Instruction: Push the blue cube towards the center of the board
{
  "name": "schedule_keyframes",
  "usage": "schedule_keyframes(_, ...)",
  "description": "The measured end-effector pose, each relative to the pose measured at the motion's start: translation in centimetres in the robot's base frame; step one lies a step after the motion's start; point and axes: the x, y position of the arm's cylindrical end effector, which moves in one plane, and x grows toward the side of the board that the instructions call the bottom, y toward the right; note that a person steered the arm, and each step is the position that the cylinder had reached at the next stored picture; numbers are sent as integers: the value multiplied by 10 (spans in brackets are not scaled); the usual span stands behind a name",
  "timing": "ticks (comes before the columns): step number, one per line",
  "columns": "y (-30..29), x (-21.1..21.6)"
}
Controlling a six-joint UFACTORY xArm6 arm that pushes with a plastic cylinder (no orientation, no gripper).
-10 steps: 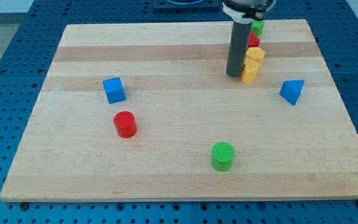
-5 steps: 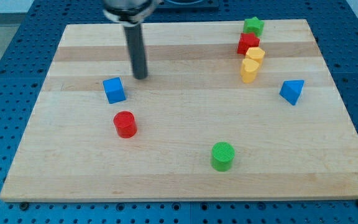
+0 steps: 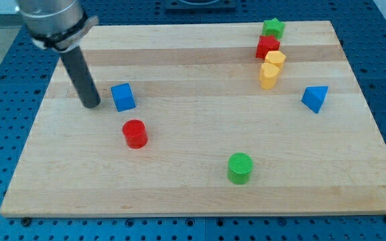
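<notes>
The blue cube sits on the wooden board, left of the board's middle. My tip rests on the board just to the view's left of the blue cube, with a small gap between them. The dark rod rises from the tip toward the view's upper left.
A red cylinder lies just below the blue cube. A green cylinder sits lower middle. A blue triangular block is at the right. A green block, a red block and two yellow blocks cluster at the upper right.
My tip has swept from the upper right by the yellow blocks across the board to the left side of the blue cube. No block has moved.
</notes>
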Motion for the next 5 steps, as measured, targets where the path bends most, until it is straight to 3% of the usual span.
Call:
schedule_keyframes(3,10,-19)
schedule_keyframes(5,62,-19)
